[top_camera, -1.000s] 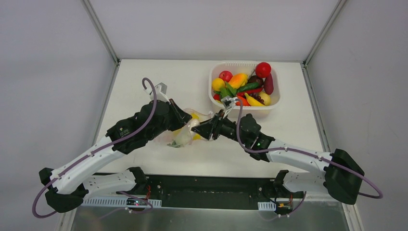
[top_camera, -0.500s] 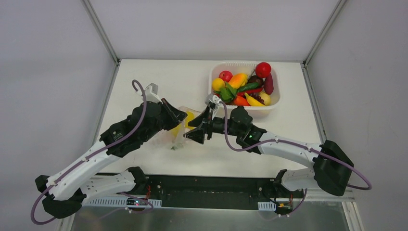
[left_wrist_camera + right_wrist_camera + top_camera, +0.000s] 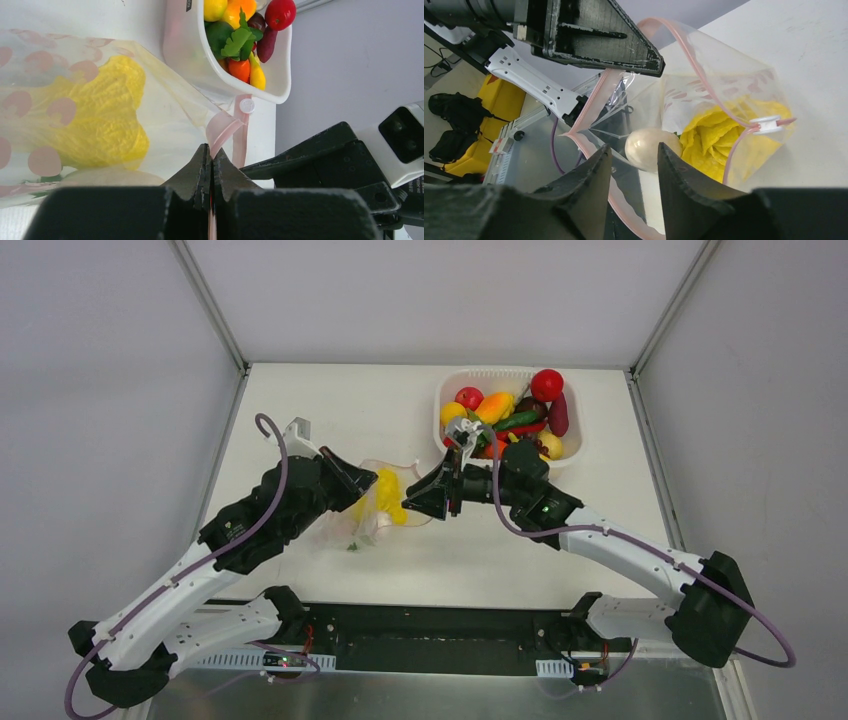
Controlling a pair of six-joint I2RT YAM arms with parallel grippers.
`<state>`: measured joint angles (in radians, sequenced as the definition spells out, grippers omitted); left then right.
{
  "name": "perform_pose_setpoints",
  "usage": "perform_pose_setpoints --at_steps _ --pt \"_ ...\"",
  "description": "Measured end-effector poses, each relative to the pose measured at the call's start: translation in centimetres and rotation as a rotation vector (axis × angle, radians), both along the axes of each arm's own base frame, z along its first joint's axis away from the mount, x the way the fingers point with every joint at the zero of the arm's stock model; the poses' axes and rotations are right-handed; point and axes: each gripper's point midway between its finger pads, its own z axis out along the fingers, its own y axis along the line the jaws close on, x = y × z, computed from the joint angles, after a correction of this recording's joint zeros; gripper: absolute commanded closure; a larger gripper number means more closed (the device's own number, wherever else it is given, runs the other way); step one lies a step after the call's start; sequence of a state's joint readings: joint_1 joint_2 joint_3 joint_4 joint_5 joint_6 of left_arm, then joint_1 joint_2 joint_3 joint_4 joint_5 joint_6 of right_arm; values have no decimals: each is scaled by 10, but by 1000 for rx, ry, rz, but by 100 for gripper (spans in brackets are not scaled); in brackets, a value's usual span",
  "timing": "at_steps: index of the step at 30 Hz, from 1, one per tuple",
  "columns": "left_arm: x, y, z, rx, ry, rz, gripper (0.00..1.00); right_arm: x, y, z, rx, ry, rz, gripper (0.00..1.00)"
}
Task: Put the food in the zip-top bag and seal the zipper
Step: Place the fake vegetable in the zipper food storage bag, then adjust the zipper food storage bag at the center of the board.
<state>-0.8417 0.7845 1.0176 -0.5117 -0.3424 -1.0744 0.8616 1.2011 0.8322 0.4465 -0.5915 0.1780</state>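
The clear zip-top bag (image 3: 385,508) with pink spots is held up off the table between both arms, its mouth open. My left gripper (image 3: 362,481) is shut on the pink zipper strip (image 3: 225,126), pinched between its fingertips (image 3: 211,152). Yellow leafy food (image 3: 100,115) and a pale egg-shaped piece (image 3: 651,145) lie inside the bag (image 3: 724,75). My right gripper (image 3: 412,507) is open at the bag's mouth, and its fingertips (image 3: 634,152) are closing at the near zipper edge. A white slider (image 3: 768,124) sits on the zipper.
The white ribbed basket (image 3: 500,372) at the back right holds several toy fruits and vegetables (image 3: 510,420); it also shows in the left wrist view (image 3: 195,60). My right arm (image 3: 340,155) is close beside the left gripper. Grey walls surround the table.
My left arm has moved left and back, pulling the bag with it. My right wrist has swung toward the basket, with its gripper still at the bag's mouth. The bag stands more open.
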Motion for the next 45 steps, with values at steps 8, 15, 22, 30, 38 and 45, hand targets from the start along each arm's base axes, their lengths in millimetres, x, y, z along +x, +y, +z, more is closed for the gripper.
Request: perform_pose_setpoints --at_steps 8,15,22,30,38,45 --pt "0 3 2 -10 -6 8 100 5 4 -8 -87 84 -11 42" --pt "-1 10 -6 45 1 18 100 -2 -12 22 -58 106 -64 39" --pt "0 19 -8 86 1 36 100 21 -38 28 -66 183 -312 34" --pt "0 18 -8 88 2 35 100 38 -27 -47 -252 357 -381 63" --pt "-1 27 -11 139 4 45 100 50 -8 -67 -317 405 -373 100" --pt "-7 78 32 267 -75 161 100 48 19 21 -135 323 -241 100"
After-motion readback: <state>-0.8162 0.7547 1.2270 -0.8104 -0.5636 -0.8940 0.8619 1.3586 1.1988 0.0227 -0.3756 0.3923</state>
